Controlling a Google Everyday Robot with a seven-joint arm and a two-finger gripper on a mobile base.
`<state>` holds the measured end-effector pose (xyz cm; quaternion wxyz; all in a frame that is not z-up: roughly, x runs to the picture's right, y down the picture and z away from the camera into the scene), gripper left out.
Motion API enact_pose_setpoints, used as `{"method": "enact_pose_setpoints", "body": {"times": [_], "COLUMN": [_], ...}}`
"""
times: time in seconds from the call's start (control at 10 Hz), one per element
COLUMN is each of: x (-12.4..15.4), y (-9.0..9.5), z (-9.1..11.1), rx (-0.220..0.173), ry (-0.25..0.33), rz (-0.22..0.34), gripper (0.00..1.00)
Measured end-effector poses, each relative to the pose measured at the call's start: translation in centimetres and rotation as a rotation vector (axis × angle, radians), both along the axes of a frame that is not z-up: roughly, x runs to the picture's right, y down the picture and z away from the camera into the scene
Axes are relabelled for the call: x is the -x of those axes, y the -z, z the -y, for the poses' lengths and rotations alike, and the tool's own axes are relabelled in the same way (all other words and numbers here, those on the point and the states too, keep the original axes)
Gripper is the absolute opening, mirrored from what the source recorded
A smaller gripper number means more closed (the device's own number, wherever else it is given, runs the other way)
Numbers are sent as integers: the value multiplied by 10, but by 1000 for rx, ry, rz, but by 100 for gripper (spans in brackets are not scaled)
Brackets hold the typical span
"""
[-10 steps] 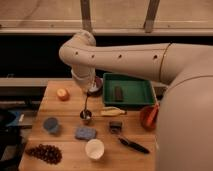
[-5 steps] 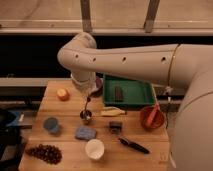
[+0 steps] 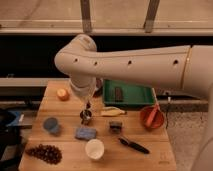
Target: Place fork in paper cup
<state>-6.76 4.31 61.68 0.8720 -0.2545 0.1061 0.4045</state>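
Nearest you, at the front edge of the table (image 3: 150,155), stands the paper cup (image 3: 94,149) — white, upright, mouth open, nothing in it. Judge it light and easily tipped: a fork dropped against its rim will likely knock it over, so lower the fork in tines or handle first, straight down over the centre.

To the cup's left lies a dark cluster like grapes (image 3: 44,153); to its right, the black-handled utensil (image 3: 133,145), which is not your target. Just behind the cup sits a blue sponge (image 3: 85,133), and left of that a blue-grey round thing (image 3: 51,124).

Next back is the claw (image 3: 86,116), pointing down over the middle of the table, well above the wood. You cannot tell whether its fingers are apart or together. Something thin and dark hangs in line with it — possibly the fork (image 3: 88,106) held upright, but it is too small to be sure; no slim silvery fork shows lying anywhere on the table.

Treat the fork as stiff, thin, smooth metal — light, yet slippery and apt to swivel in a two-finger pinch. Take it across the handle near its balance point.

Right of the claw lie a yellowish piece (image 3: 113,112), a small dark block (image 3: 115,127) and a red bowl (image 3: 152,117). Farther back are an orange (image 3: 62,94) at the left and a green tray (image 3: 129,95).
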Motion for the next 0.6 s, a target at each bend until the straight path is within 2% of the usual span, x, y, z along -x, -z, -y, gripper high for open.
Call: {"method": "enact_pose_setpoints", "body": {"times": [0.3, 0.6], "x": [-19, -33], "y": [22, 33], "z": [-14, -30], "rx": [5, 13], "ry": [-37, -80], "rz": [34, 56], "gripper": [9, 9]}}
